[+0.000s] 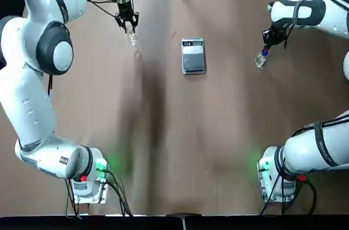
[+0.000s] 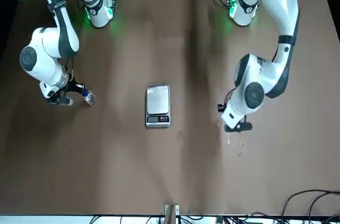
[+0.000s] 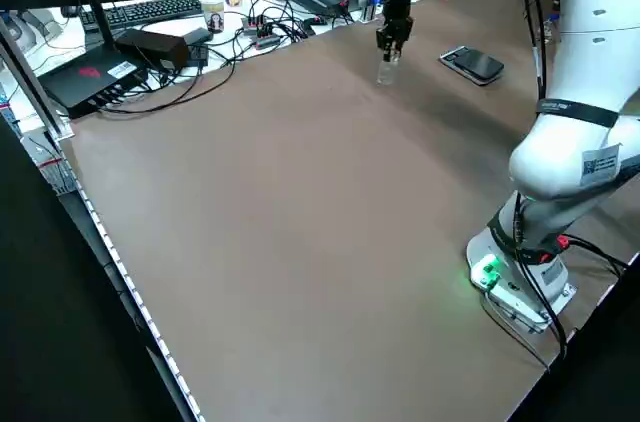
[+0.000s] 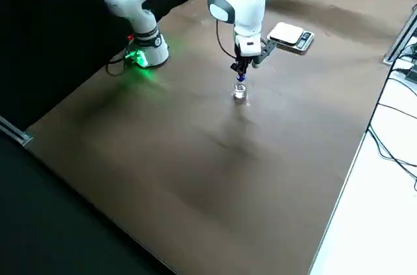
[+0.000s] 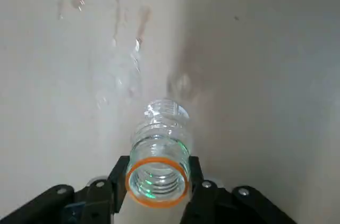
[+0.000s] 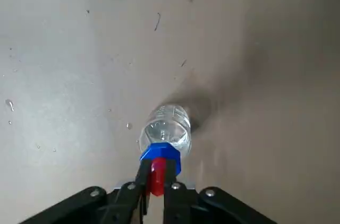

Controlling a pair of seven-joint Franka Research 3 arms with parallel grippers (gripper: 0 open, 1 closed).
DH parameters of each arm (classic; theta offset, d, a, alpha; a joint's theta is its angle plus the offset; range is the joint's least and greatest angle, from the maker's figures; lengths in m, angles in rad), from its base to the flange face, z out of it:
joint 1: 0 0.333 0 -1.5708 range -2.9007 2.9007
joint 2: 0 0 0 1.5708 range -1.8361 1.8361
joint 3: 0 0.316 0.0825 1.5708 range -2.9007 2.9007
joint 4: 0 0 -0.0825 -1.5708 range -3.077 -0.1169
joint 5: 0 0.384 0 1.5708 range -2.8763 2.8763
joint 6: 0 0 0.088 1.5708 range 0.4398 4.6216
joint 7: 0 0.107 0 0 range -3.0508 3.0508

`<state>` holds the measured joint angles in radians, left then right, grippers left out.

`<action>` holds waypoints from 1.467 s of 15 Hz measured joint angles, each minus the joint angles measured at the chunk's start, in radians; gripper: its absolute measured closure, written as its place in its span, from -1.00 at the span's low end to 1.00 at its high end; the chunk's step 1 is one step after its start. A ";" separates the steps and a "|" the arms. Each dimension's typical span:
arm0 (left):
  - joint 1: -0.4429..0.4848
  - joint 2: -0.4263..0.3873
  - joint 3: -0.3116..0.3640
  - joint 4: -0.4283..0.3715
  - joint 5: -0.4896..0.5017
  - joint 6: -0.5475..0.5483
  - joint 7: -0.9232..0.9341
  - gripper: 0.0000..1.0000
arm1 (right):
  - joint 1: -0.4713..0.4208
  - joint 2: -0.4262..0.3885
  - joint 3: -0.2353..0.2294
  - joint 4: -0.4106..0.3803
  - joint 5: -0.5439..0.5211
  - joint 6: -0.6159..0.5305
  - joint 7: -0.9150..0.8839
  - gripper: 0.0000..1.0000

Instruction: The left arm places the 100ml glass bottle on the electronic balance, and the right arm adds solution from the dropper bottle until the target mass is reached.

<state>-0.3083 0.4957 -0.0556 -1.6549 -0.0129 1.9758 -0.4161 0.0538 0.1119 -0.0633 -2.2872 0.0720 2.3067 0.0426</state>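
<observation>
The clear 100ml glass bottle (image 5: 159, 144) hangs upright by its orange-ringed neck in my left gripper (image 5: 158, 179), which is shut on it. This is at the table's far left (image 1: 131, 37), well left of the silver electronic balance (image 1: 193, 55), whose plate is bare. At the far right, my right gripper (image 6: 155, 176) is part open around the red top of the blue-capped dropper bottle (image 6: 166, 135). That bottle is upright, at or just above the table (image 1: 260, 59), to the right of the balance. The solution cannot be made out.
Droplets or wet marks dot the brown table near the left gripper (image 2: 236, 144). Beyond the table's far edge lie cables, a keyboard and small boxes (image 3: 160, 37). Both arm bases (image 1: 90, 178) (image 1: 278, 178) stand at the near edge with green lights.
</observation>
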 joint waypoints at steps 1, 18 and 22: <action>-0.022 0.000 0.000 0.025 0.000 -0.041 -0.034 0.03 | 0.000 0.000 0.000 0.000 0.000 0.000 0.000 0.74; -0.381 0.150 -0.006 0.256 -0.105 0.055 -0.354 0.03 | 0.000 0.000 0.000 0.000 -0.001 0.001 -0.004 0.92; -0.423 0.198 -0.007 0.293 -0.106 0.101 -0.438 0.03 | 0.000 0.000 0.000 0.000 -0.001 0.001 -0.005 0.88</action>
<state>-0.7317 0.6933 -0.0630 -1.3623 -0.1184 2.0768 -0.8542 0.0541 0.1119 -0.0631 -2.2873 0.0707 2.3078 0.0377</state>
